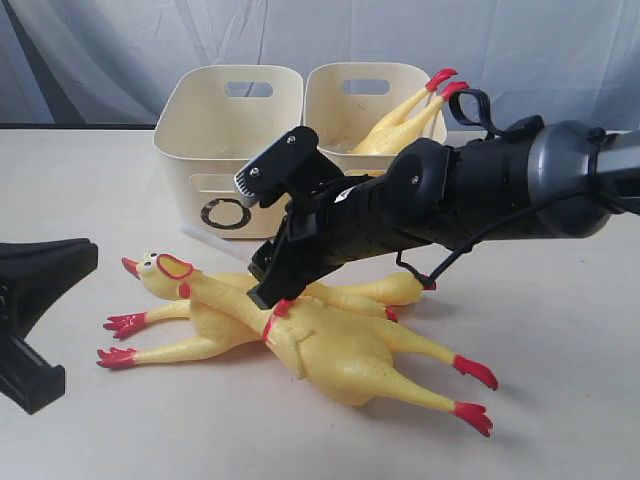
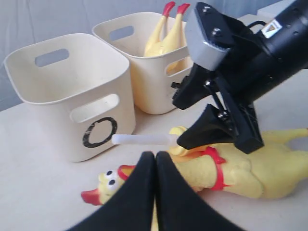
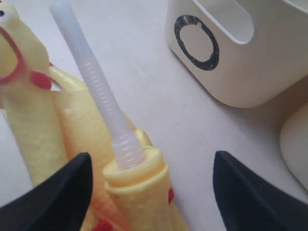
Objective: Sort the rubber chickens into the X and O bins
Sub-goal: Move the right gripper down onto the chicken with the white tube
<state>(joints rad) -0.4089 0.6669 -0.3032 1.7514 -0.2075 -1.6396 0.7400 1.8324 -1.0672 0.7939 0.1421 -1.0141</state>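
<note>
The O bin (image 1: 195, 140) is open from above. The right arm (image 1: 470, 190) crosses before the other bin (image 1: 340, 110), which a chicken (image 1: 400, 120) seems to half fill.

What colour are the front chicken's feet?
Red. The front chicken's feet show best in the exterior view.

The right arm (image 1: 480, 185) is glossy black, with grey collar (image 1: 560, 175), looping cable (image 1: 455, 257), screwed silver plate (image 2: 204, 41); the right gripper (image 2: 224, 135) has wedge jaws.

Approx. 3 rubber chickens (image 1: 330, 350), 2 cream bins (image 1: 200, 150) & 1 white plastic tube (image 3: 96, 82).
</note>
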